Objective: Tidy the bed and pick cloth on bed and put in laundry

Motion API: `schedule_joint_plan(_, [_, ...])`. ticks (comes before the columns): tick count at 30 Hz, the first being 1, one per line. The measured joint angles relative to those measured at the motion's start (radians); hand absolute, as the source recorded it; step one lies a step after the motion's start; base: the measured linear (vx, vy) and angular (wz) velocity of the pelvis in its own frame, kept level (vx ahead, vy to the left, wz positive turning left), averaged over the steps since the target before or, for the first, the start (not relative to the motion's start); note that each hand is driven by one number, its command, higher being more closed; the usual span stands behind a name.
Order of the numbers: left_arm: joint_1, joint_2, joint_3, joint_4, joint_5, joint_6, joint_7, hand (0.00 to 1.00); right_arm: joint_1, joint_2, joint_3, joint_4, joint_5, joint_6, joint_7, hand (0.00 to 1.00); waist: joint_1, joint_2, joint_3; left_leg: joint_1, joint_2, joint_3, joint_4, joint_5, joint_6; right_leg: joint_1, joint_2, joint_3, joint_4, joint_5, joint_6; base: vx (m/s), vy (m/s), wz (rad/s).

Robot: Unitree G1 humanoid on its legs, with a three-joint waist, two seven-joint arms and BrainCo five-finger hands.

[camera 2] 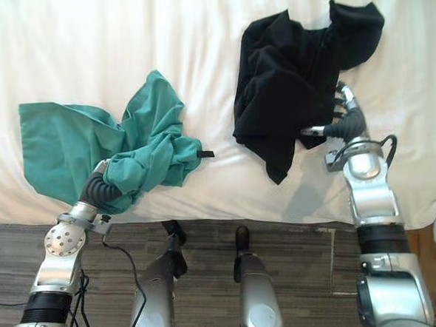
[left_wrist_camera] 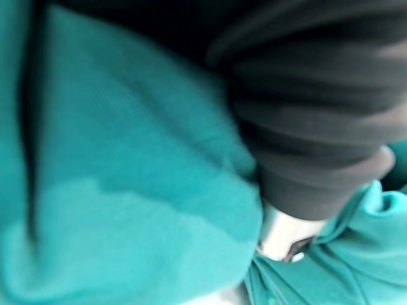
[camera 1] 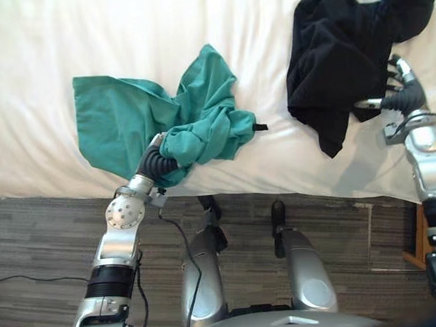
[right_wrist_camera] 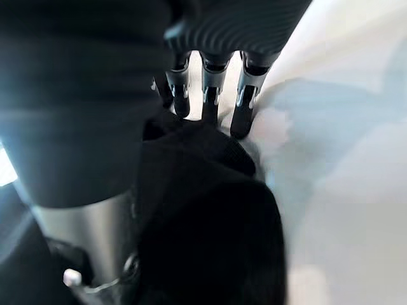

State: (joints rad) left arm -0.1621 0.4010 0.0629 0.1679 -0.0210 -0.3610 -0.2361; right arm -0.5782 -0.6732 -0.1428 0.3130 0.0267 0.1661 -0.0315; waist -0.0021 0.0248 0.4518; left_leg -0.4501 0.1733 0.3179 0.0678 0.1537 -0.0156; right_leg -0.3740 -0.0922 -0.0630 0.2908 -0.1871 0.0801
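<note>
My left hand point(camera 1: 159, 164) is buried in the teal cloth point(camera 1: 126, 117), centre left; its grip I cannot tell. My right hand point(camera 1: 400, 93), fingers straight, touches the black cloth point(camera 1: 330, 60), upper right.

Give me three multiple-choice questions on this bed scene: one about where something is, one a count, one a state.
1. Where is the black cloth?
A) on the floor
B) on the bed by the right hand
C) in a basket
2. How many cloths lie on the bed?
A) one
B) two
C) four
3. How does the green cloth lie?
A) folded flat
B) rolled tight
C) bunched and rumpled

Answers:
1 B: it lies on the white bed at the right hand.
2 B: the black one and the green one.
3 C: it is heaped in folds over the left hand.
</note>
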Motion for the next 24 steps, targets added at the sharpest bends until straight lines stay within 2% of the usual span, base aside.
schedule_joint_plan(3, [-0.001, -0.003, 0.004, 0.000, -0.009, -0.019, 0.004, 1.00, -0.030, -0.016, -0.007, 0.010, 0.000, 0.006, 0.027, 0.00, 0.007, 0.008, 0.002, -0.014, 0.000, -0.014, -0.014, 0.009, -0.012, -0.028, 0.001, 0.001, 0.011, -0.001, -0.001, 0.02, -0.007, -0.03])
schedule_joint_plan(7, [-0.001, -0.010, 0.008, 0.000, -0.012, -0.028, 0.017, 1.00, -0.037, -0.016, -0.007, -0.016, 0.028, 0.009, 0.027, 0.00, 0.008, 0.010, 0.002, -0.022, -0.003, -0.015, -0.018, 0.012, -0.017, -0.057, -0.005, -0.001, 0.051, -0.022, -0.003, 0.01, -0.014, 0.01])
schedule_joint_plan(14, [-0.001, -0.048, 0.015, 0.006, -0.028, -0.039, 0.046, 1.00, -0.037, -0.013, 0.026, -0.164, 0.085, 0.013, 0.003, 0.00, 0.009, 0.036, 0.000, -0.020, -0.012, -0.012, -0.055, 0.038, -0.024, -0.101, -0.016, -0.002, 0.115, -0.052, -0.008, 0.01, -0.024, 0.02])
schedule_joint_plan(20, [-0.001, -0.080, 0.007, 0.014, -0.028, -0.043, 0.061, 1.00, -0.060, 0.055, 0.080, -0.293, 0.109, 0.013, -0.013, 0.00, 0.020, 0.050, 0.004, -0.005, -0.019, -0.013, -0.067, 0.046, -0.027, -0.106, -0.029, -0.007, 0.149, -0.067, -0.013, 0.02, -0.025, 0.02])
schedule_joint_plan(24, [0.001, -0.078, -0.012, 0.019, -0.029, -0.043, 0.088, 1.00, -0.101, 0.075, 0.120, -0.300, 0.088, 0.026, -0.010, 0.00, 0.018, 0.052, 0.005, 0.002, -0.024, -0.013, -0.068, 0.048, -0.026, -0.106, -0.035, -0.008, 0.161, -0.068, -0.012, 0.00, -0.002, 0.01])
